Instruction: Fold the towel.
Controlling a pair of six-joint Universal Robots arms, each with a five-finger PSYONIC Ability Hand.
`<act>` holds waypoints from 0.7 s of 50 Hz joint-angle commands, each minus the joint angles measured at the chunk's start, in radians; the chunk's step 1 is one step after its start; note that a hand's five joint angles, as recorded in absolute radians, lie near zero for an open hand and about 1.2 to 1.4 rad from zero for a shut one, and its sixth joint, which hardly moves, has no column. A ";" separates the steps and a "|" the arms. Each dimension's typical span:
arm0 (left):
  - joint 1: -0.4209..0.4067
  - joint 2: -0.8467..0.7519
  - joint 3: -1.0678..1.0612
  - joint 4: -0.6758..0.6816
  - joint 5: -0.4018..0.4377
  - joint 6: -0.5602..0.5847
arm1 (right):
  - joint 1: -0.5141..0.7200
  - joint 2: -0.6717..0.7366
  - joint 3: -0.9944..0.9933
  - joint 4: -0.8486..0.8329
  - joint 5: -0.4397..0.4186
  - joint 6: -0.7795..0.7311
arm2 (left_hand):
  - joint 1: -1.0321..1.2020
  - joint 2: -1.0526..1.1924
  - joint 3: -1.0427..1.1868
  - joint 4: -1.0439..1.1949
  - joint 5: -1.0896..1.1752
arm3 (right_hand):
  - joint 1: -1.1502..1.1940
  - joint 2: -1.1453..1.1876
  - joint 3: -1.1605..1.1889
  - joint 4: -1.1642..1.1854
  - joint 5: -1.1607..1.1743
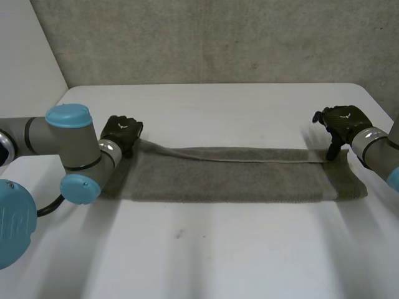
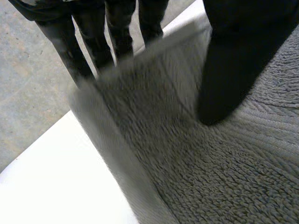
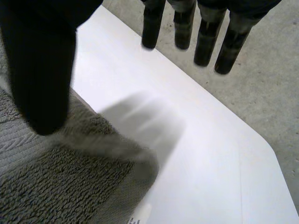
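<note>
Towel (image 1: pixel 237 180) lies as a long, narrow band across the middle of the white table (image 1: pixel 206 255), and by the look of it it is already doubled lengthwise. At its far left corner your left hand (image 1: pixel 121 132) is half closed: curled fingers (image 2: pixel 100 46) meet the raised edge, with the thumb (image 2: pixel 233 70) over the pile, closing on the edge. At the far right corner your right hand (image 1: pixel 343 121) hovers empty, fingers (image 3: pixel 205 42) straight. Expect thick terry that is soft, limp, light and grippy rather than slippery, and that sags between holds. I'd judge you should pinch both layers at one short end's corners and carry that end over to the other.
</note>
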 commanded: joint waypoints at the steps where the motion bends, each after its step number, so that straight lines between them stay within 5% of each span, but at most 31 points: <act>1: 0.001 0.041 -0.015 0.000 -0.001 -0.008 | 0.003 -0.044 -0.007 0.003 0.025 0.004 | -0.726 -0.739 -0.741 -0.739 -0.742 | -0.351 -0.234 -0.239 -0.260 -0.273; 11: 0.008 0.230 -0.161 0.001 0.000 -0.010 | -0.007 -0.251 0.080 0.004 0.028 0.003 | -0.727 -0.740 -0.742 -0.740 -0.743 | -0.351 -0.234 -0.239 -0.260 -0.273; 21: 0.022 0.493 -0.512 0.014 0.003 -0.025 | -0.015 -0.473 0.388 0.044 0.005 -0.007 | -0.727 -0.740 -0.742 -0.740 -0.743 | -0.289 -0.171 -0.177 -0.197 -0.211; 35: 0.050 0.641 -0.854 0.149 0.011 -0.154 | -0.154 -0.494 0.757 -0.152 -0.119 -0.082 | -0.727 -0.740 -0.742 -0.740 -0.743 | -0.012 0.105 0.100 0.079 0.066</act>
